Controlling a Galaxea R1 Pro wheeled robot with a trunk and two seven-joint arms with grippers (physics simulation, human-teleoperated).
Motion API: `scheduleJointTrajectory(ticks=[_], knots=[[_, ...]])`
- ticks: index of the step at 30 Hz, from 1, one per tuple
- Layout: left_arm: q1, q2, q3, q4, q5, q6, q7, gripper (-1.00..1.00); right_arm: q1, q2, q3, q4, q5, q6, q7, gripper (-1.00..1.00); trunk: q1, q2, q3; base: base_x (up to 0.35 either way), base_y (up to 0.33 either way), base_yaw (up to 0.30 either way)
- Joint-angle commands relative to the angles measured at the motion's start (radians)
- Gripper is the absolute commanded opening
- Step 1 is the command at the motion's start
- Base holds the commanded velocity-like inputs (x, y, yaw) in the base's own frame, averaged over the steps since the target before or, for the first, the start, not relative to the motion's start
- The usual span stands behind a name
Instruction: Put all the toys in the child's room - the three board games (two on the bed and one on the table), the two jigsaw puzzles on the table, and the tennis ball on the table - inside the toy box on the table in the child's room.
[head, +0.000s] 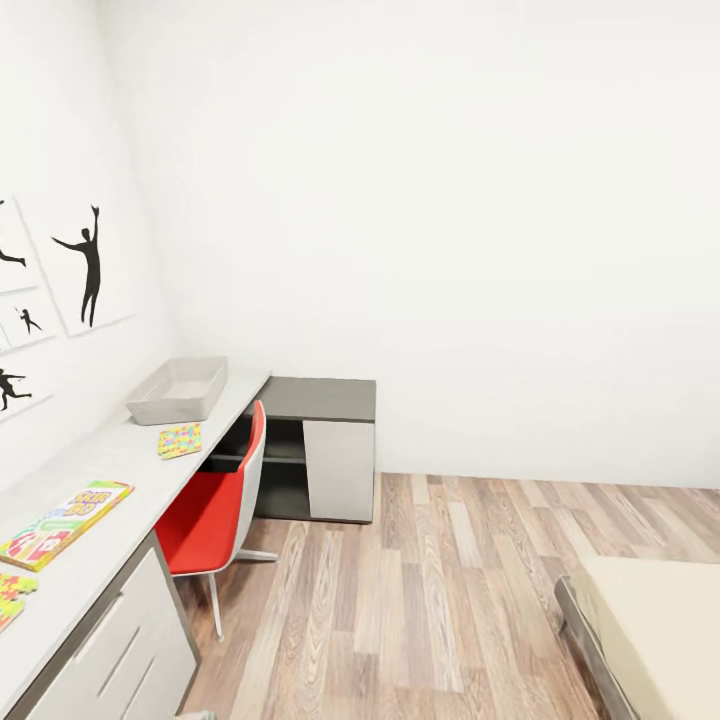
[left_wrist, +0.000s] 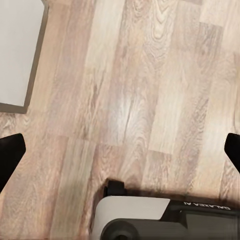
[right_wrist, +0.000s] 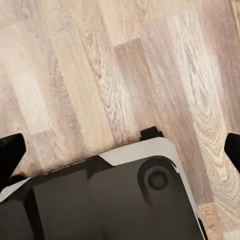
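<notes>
Toys are lying along the long pale desk (head: 120, 470) by the left wall: a green-white-red board game (head: 66, 523) near its front, one jigsaw puzzle (head: 180, 440) just short of the toy box (head: 180, 390), another puzzle (head: 12, 596) poking in at the edge. A red chair (head: 215, 515) is sitting tucked against the desk. The bed (head: 650, 630) is showing its beige corner. Both hands, the left hand (left_wrist: 120, 150) and the right hand (right_wrist: 120, 147), are hanging over the wood floor (head: 430, 600), fingers spread wide and gripping nothing.
</notes>
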Motion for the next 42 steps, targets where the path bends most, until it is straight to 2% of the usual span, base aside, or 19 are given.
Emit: scheduleJointTrajectory(ticks=[1,2,3,4,5,8,10,12,15,19,21,23,28,35,42], knots=[[-0.011,0.002,0.011,-0.023,0.016,0.059,-0.007,1.0,-0.012,-0.002,-0.006,-0.067,-0.004,0.086,-0.002,1.0,0.0,-0.001,-0.001,0.0,0.0,-0.014],[-0.02,0.002,0.013,-0.038,0.024,0.091,-0.008,1.0,-0.017,-0.002,-0.008,-0.104,-0.005,0.123,-0.002,1.0,0.0,-0.001,-0.001,0.0,0.0,-0.011],[-0.043,0.004,0.018,-0.077,0.042,0.161,-0.009,1.0,-0.023,-0.002,-0.01,-0.181,-0.008,0.189,-0.002,1.0,0.0,-0.001,-0.001,0.0,0.0,-0.007],[-0.054,0.005,0.02,-0.103,0.052,0.198,-0.009,1.0,-0.024,0.0,-0.011,-0.222,-0.009,0.217,-0.003,1.0,0.0,-0.001,-0.001,0.0,0.0,-0.006],[-0.073,0.008,0.026,-0.164,0.073,0.273,-0.01,1.0,-0.027,0.001,-0.013,-0.302,-0.011,0.264,-0.003,1.0,0.0,-0.001,-0.001,0.0,0.0,-0.004],[-0.094,0.018,0.037,-0.303,0.119,0.425,-0.017,1.0,-0.029,0.003,-0.013,-0.442,-0.013,0.323,-0.004,1.0,0.0,-0.001,-0.001,0.0,0.0,-0.002],[-0.103,0.024,0.042,-0.439,0.152,0.559,-0.022,1.0,-0.027,0.004,-0.011,-0.532,-0.014,0.347,-0.007,1.0,0.0,-0.001,-0.001,0.0,0.0,0.0],[-0.106,0.025,0.044,-0.53,0.164,0.638,-0.023,1.0,-0.024,0.004,-0.009,-0.562,-0.013,0.352,-0.008,1.0,0.0,-0.001,-0.001,0.0,0.0,0.0],[-0.107,0.026,0.045,-0.634,0.171,0.719,-0.024,1.0,-0.022,0.002,-0.008,-0.588,-0.013,0.354,-0.007,1.0,0.0,-0.001,-0.001,0.0,0.0,0.0],[-0.108,0.027,0.052,-0.744,0.179,0.83,-0.027,1.0,-0.021,-0.001,-0.008,-0.6,-0.01,0.355,-0.008,1.0,0.0,-0.001,-0.001,0.0,0.0,0.0],[-0.107,0.026,0.071,-0.794,0.186,0.891,-0.035,1.0,-0.021,-0.004,-0.008,-0.599,-0.01,0.354,-0.009,1.0,0.0,-0.001,-0.001,0.0,0.0,0.0],[-0.104,0.025,0.091,-0.84,0.192,0.93,-0.049,1.0,-0.021,-0.005,-0.009,-0.597,-0.013,0.354,-0.009,1.0,0.0,-0.001,-0.001,0.0,0.0,0.0],[-0.098,0.025,0.111,-0.886,0.195,0.967,-0.066,1.0,-0.021,0.0,-0.01,-0.593,-0.017,0.33,-0.01,1.0,0.0,-0.001,-0.001,0.0,0.0,0.0],[-0.095,0.027,0.116,-0.895,0.192,0.976,-0.069,1.0,-0.021,0.004,-0.007,-0.592,-0.018,0.296,-0.01,1.0,0.0,-0.001,-0.001,0.0,0.0,-0.023],[-0.092,0.027,0.114,-0.898,0.192,0.973,-0.07,1.0,-0.021,0.004,-0.008,-0.591,-0.019,0.291,-0.009,1.0,0.0,-0.001,-0.001,0.0,0.0,-0.223]])
